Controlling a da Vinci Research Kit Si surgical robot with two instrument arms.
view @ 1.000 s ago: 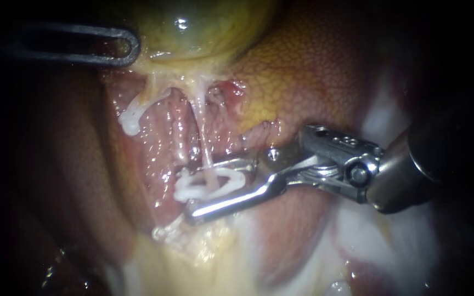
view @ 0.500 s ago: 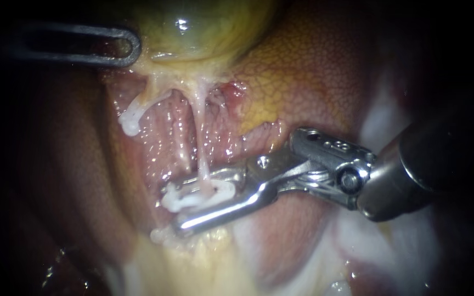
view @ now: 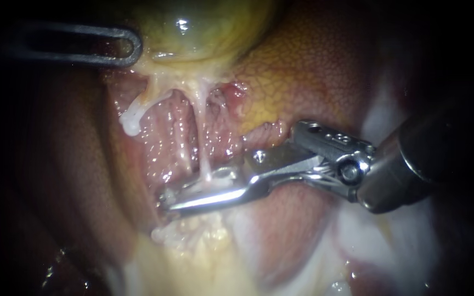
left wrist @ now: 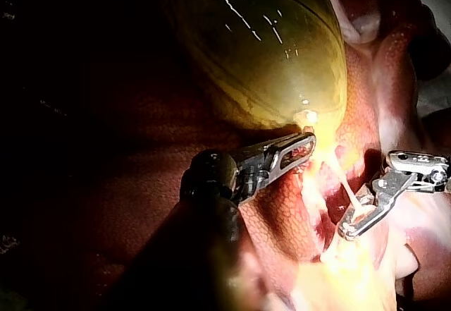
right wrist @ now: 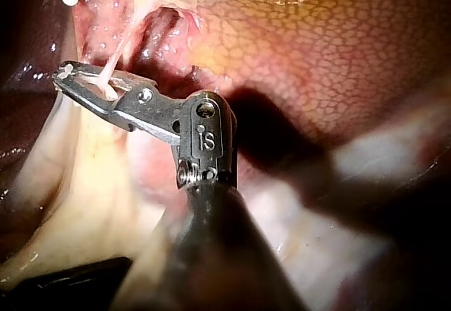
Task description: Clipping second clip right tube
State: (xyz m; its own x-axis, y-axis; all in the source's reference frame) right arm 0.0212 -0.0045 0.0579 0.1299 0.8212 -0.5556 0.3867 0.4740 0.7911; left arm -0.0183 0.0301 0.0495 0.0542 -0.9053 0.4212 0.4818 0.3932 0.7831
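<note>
Pale tube [view: 203, 156], clamped between right pincer [view: 167, 199]

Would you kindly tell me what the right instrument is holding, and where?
The right instrument has jaws shut on a white clip around the lower end of the thin tube.

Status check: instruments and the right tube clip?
Right instrument jaws shut on clip across right tube. Left instrument at gallbladder. Nothing blocking.

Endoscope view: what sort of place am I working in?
Probably a surgical tissue field, seen close: a yellow-green gallbladder against mottled liver, my left instrument beside it, and my right instrument with jaws shut on a thin tube.
</note>
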